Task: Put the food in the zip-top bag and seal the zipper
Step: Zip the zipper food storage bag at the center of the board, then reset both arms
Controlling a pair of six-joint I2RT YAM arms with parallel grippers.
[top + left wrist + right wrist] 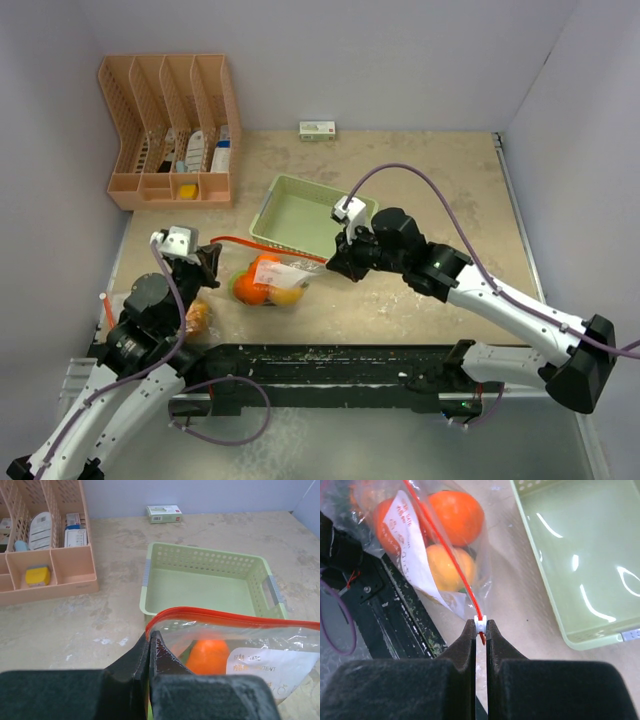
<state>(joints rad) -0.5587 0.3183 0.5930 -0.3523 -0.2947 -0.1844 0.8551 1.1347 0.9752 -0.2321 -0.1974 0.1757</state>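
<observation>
I judge the task nearly finished: the fruit (456, 515), two oranges and a yellow piece that I can see, sits inside the bag (275, 282), which hangs between my two tools just in front of the green basket (310, 215). The red zipper (225, 617) reads as one thin closed line along the length I can see, so the seal looks done or close to it. One orange lump (197, 317) lies by my left arm, too small to identify; if it is food, it remains outside. My left tool (151, 642) is pinched tight on the left corner of the bag just under the zipper. My right arm reaches across low, its tool (480, 630) clamped narrow on the white slider (480, 624) at the zipper's opposite end, so the strip runs taut between them.
</observation>
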